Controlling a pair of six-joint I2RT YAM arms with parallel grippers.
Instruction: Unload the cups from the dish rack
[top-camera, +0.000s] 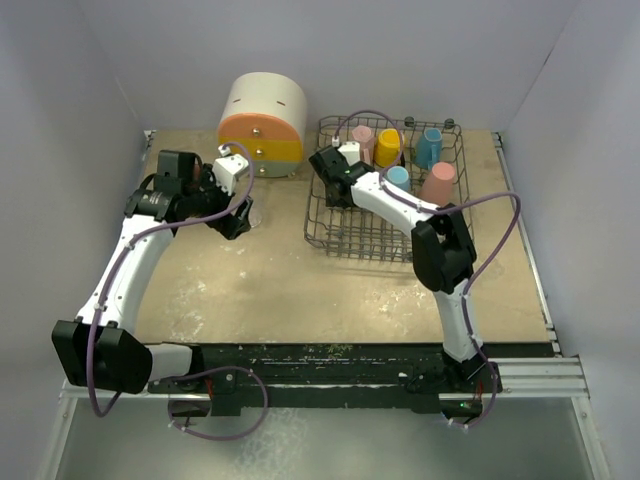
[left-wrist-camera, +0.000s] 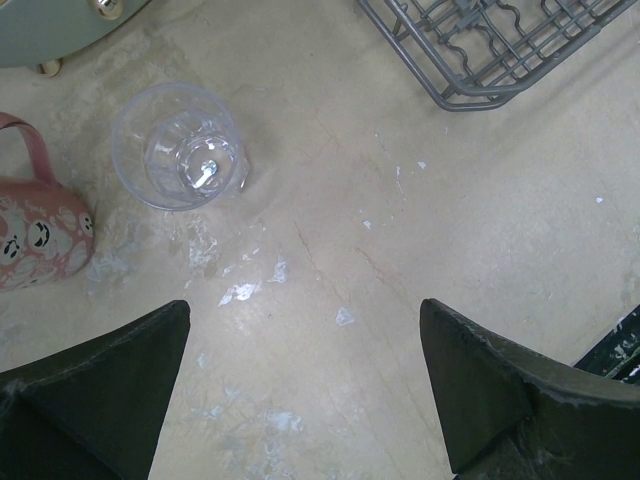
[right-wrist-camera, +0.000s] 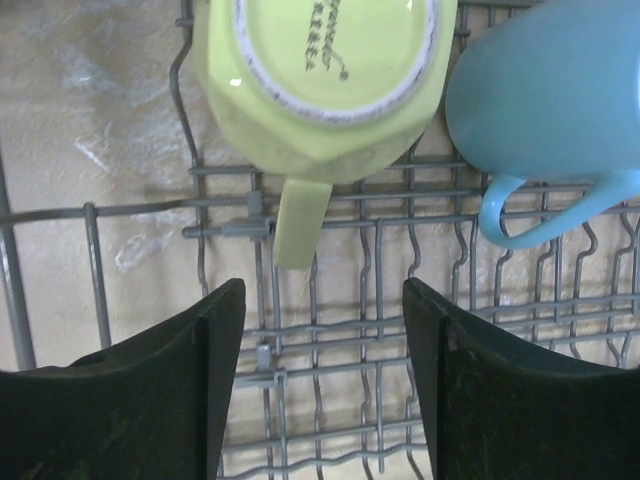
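The dark grey wire dish rack (top-camera: 330, 235) stands at the back right. It holds pink (top-camera: 362, 138), yellow (top-camera: 388, 147), blue (top-camera: 430, 147), light blue (top-camera: 398, 177) and salmon (top-camera: 438, 183) cups. My right gripper (top-camera: 335, 180) is over the rack's left part. In its wrist view it (right-wrist-camera: 323, 300) is open and empty, just short of the handle of an upside-down pale green mug (right-wrist-camera: 320, 70), with a light blue mug (right-wrist-camera: 550, 100) to the right. My left gripper (top-camera: 236, 218) (left-wrist-camera: 305, 330) is open and empty above the table. A clear glass (left-wrist-camera: 180, 158) and a pink patterned mug (left-wrist-camera: 35, 225) stand ahead of it.
A round cream cabinet (top-camera: 262, 110) with orange and yellow drawers stands at the back, left of the rack. The rack's near corner (left-wrist-camera: 470, 95) shows in the left wrist view. White walls close in the table (top-camera: 270, 290) on three sides.
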